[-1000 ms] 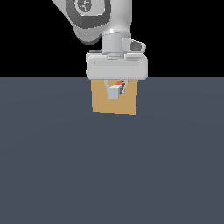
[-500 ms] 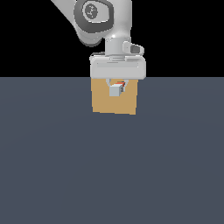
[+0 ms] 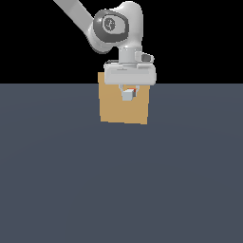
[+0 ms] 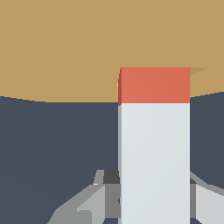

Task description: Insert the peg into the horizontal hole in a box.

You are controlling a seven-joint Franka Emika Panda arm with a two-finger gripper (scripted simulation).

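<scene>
Fingers (image 4: 153, 205) clamped on the grey end of the peg (image 4: 154, 144), long axis pointing orange tip-first into the box (image 3: 111, 107), partly entered.

Flat even light, no shadows, sharp, coarse render
</scene>
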